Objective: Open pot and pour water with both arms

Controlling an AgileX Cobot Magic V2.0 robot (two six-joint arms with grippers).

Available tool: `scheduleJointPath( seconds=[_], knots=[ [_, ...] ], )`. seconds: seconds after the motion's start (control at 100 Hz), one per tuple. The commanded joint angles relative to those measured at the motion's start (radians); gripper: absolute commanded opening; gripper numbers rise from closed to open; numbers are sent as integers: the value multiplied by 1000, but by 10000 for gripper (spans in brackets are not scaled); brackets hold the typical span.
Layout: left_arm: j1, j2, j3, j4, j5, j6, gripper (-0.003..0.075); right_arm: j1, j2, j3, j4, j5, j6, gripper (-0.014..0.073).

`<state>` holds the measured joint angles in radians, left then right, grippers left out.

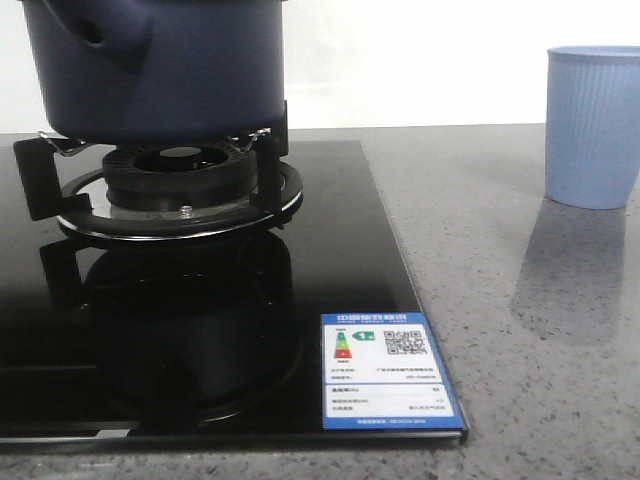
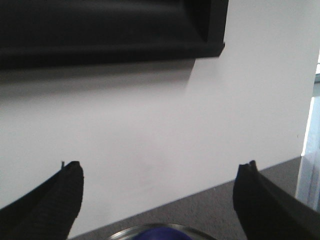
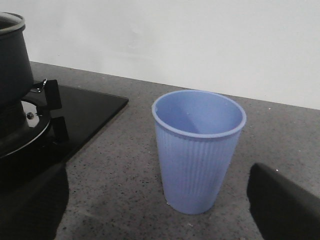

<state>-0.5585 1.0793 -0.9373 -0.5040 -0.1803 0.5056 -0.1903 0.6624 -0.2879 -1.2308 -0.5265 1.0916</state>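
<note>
Countertop of grey speckled stone (image 1: 520, 330) lies bare between the black glass hob's (image 1: 200, 330) right edge and the ribbed light-blue cup (image 1: 592, 125). The dark navy round pot (image 1: 160, 65) sits on the burner grate. Left gripper (image 2: 157, 200) spread wide; right gripper (image 3: 160, 210) likewise parted.

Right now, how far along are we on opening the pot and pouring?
Nothing looks done yet. The pot sits on the burner stand; its top is cut off in the front view, so the lid's state can't be told. The left gripper hangs open above what looks like the pot's rim, holding nothing. The cup stands upright and empty on the counter. Opening and pouring remain.
</note>
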Motion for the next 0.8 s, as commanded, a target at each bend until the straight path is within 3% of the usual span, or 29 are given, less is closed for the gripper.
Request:
scheduleJointPath(
  seconds=[0.0, 0.11, 0.24, 0.35, 0.42, 0.49, 0.64, 0.79],
  knots=[
    [21, -82, -37, 37, -60, 2, 556, 21, -2, -22, 22, -107, -1, 661],
    [64, -153, -37, 49, -36, 2, 514, 48, -2, -25, 34, -221, -1, 660],
    [131, -221, -30, 49, 29, 2, 348, 53, -2, -66, 59, -285, -1, 587],
    [179, -273, -15, 49, 67, 2, 129, 53, -2, -134, 121, -308, -1, 356],
    [207, -307, 2, 49, 76, 2, -16, 53, -2, -186, 121, -306, -10, 143],
    [231, -342, 23, 49, 91, 2, -16, 53, -2, -227, 121, -291, -22, -69],
    [264, -438, 104, 52, 129, 2, -16, 53, -21, -241, 112, -280, -22, -60],
    [266, -597, 296, 32, 45, 2, -16, 53, -108, -151, 78, -221, -26, -61]
  ],
)
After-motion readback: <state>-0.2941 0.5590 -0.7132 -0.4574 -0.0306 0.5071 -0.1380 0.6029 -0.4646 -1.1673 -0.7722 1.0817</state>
